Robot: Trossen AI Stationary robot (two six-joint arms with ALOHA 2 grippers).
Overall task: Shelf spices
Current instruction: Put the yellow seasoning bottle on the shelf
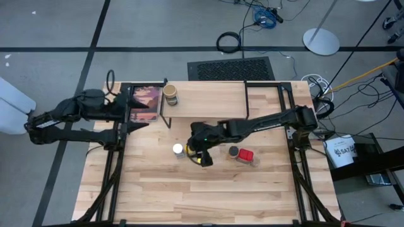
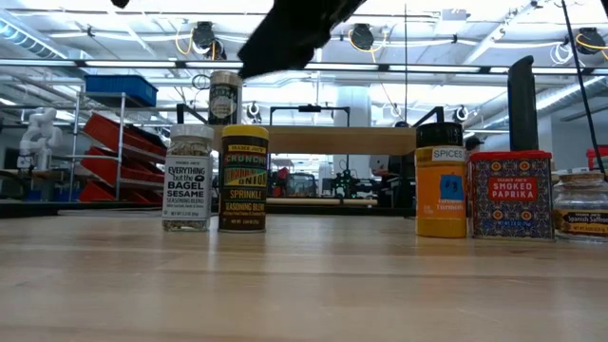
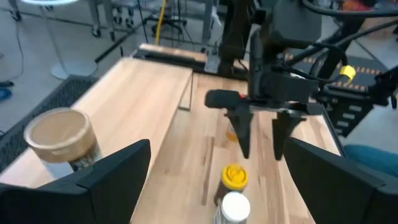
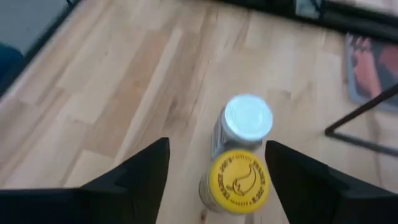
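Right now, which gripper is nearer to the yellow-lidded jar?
The right. The right gripper hangs above the yellow-lidded jar, its open fingers still clear of the lid. The left gripper waits far off by the shelf at the table's back left.

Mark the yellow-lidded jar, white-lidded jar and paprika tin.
yellow-lidded jar (image 4: 236,177), right wrist view, lid top
white-lidded jar (image 4: 247,116), right wrist view, lid top
paprika tin (image 2: 510,196), low view, front label

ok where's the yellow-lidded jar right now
In the high view the yellow-lidded jar stands on the table near its middle, in front of the shelf, right beside the white-lidded jar and below the right gripper.
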